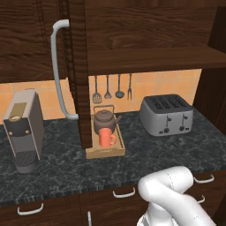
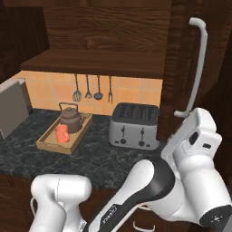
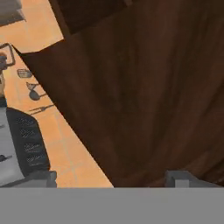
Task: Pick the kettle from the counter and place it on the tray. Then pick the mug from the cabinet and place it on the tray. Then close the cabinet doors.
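Right up against the hand camera, the gripper has its 2 fingertips set wide apart and empty, just short of the dark outer face of the right cabinet door, though contact cannot be told. Further out, the kettle and the mug already sit on the tray on the counter, beside the toaster, so only the 2 doors, left and right, remain to shut. My worry is that a push this close to the door's lower edge could let the fingers slide off the smooth wood, or the elbow could swing low enough to clip the toaster.
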### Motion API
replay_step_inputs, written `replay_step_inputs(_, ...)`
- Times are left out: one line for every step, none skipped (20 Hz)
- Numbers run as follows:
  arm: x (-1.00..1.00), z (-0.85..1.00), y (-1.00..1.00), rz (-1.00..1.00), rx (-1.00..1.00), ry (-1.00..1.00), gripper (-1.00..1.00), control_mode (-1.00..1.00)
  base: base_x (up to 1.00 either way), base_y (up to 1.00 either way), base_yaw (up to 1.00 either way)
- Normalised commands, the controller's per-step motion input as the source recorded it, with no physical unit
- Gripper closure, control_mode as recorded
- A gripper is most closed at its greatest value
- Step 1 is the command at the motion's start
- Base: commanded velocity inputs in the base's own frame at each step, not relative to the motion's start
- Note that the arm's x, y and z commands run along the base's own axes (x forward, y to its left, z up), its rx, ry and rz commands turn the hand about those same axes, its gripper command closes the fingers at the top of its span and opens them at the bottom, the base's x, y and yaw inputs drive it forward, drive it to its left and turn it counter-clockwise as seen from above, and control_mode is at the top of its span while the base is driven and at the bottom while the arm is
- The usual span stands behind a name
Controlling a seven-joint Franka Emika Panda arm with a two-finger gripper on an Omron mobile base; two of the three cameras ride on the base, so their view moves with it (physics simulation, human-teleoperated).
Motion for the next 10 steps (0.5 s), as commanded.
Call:
replay_step_inputs(0.63, 0.03, 0.58, 0.01, -0.21, 0.45, -1.00, -1.00, 0.00, 0.00, 0.00)
replay_step_inputs(0.65, 0.00, 0.52, 0.01, -0.21, 0.47, -1.00, -1.00, 0.00, 0.00, 0.00)
replay_step_inputs(0.66, 0.06, 0.48, 0.02, -0.18, 0.45, -1.00, -1.00, 0.00, 0.00, 0.00)
replay_step_inputs(0.73, 0.00, 0.63, 0.03, -0.19, 0.49, -1.00, -1.00, 0.00, 0.00, 0.00)
replay_step_inputs(0.73, 0.00, 0.52, 0.03, -0.19, 0.49, -1.00, -1.00, 0.00, 0.00, 0.00)
replay_step_inputs(0.75, 0.00, 0.46, 0.05, -0.15, 0.49, -1.00, -1.00, 0.00, 0.00, 0.00)
replay_step_inputs(0.82, 0.00, 0.63, 0.05, -0.16, 0.49, -1.00, -1.00, 0.00, 0.00, 0.00)
replay_step_inputs(0.80, 0.00, 0.50, 0.04, -0.14, 0.46, -1.00, -1.00, 0.00, 0.00, 0.00)
replay_step_inputs(0.81, 0.00, 0.52, 0.04, -0.09, 0.38, -1.00, -1.00, 0.00, 0.00, 0.00)
replay_step_inputs(0.84, -0.01, 0.60, 0.01, -0.09, 0.35, -1.00, -1.00, 0.00, 0.00, 0.00)
